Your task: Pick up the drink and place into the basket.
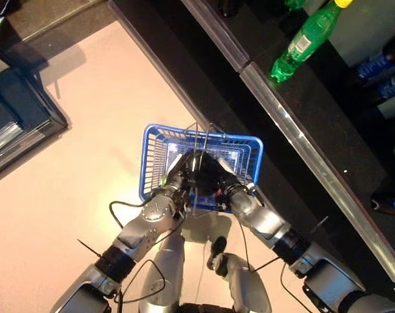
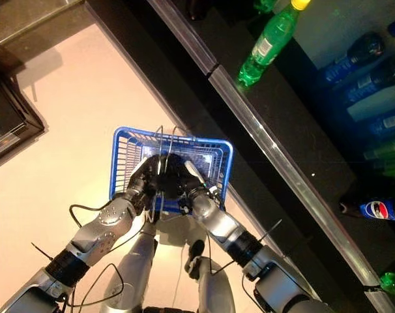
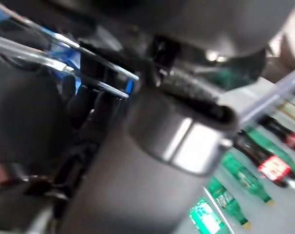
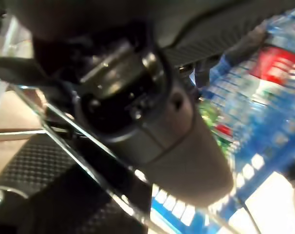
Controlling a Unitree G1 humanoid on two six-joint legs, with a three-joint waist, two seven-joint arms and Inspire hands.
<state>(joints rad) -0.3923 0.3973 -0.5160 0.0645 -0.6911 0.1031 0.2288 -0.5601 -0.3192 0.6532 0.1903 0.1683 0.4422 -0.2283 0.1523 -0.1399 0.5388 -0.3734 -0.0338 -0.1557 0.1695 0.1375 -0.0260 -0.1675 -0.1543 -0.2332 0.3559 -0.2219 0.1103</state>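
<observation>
The blue basket (image 1: 251,145) hangs in front of me, above the pale floor. My left hand (image 1: 180,176) is shut on its thin wire handles (image 1: 199,138). My right hand (image 1: 217,175) is above the basket, right beside the left hand. In the right wrist view a drink with a red label (image 4: 274,63) lies against the blue mesh. In the eye views the hands hide the drink.
A dark shelf with a metal front rail (image 1: 295,130) runs along the right. On it are a green bottle (image 1: 305,39) and blue-labelled bottles (image 1: 380,65). A dark cabinet (image 1: 15,124) stands at the left. The left wrist view shows green and dark bottles (image 3: 269,165).
</observation>
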